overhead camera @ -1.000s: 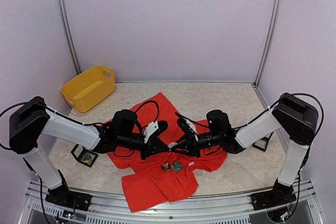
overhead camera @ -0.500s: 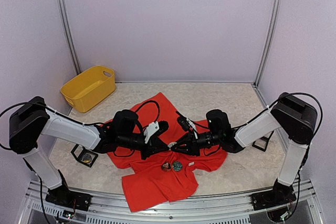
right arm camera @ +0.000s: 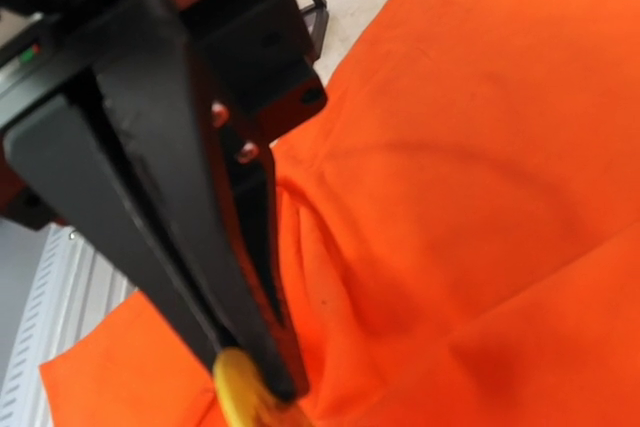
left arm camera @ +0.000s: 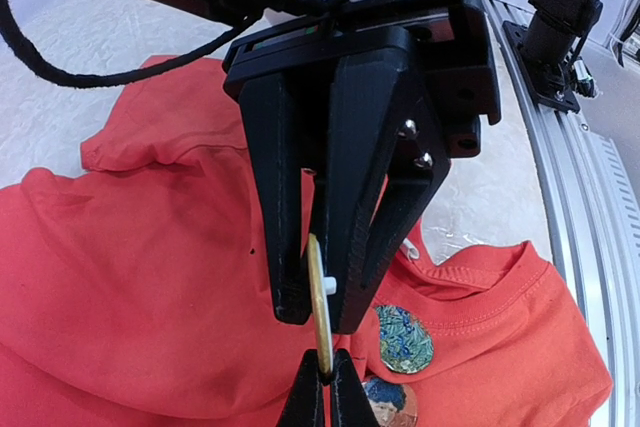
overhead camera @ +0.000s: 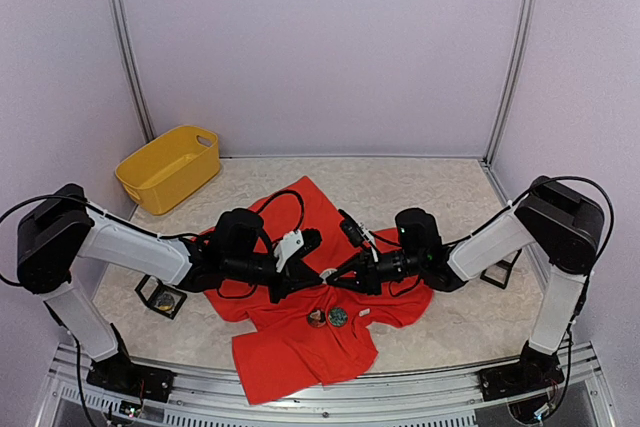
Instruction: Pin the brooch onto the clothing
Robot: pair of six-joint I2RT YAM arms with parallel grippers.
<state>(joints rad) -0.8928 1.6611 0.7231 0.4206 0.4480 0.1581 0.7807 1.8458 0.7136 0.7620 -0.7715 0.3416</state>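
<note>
Left fingers pinch brooch (left arm camera: 320, 312), right fingers part open beside it, over clothing (left arm camera: 140, 267) on speckled table (overhead camera: 440, 192).

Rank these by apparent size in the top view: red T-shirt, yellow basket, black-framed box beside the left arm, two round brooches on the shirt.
1. red T-shirt
2. yellow basket
3. black-framed box
4. brown brooch and green brooch: they look alike in size, so unranked.

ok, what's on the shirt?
A green brooch and portrait brooch lie on the shirt. Above, the left gripper holds a yellow brooch, the right gripper part open at it; cloth beneath them visible.
</note>
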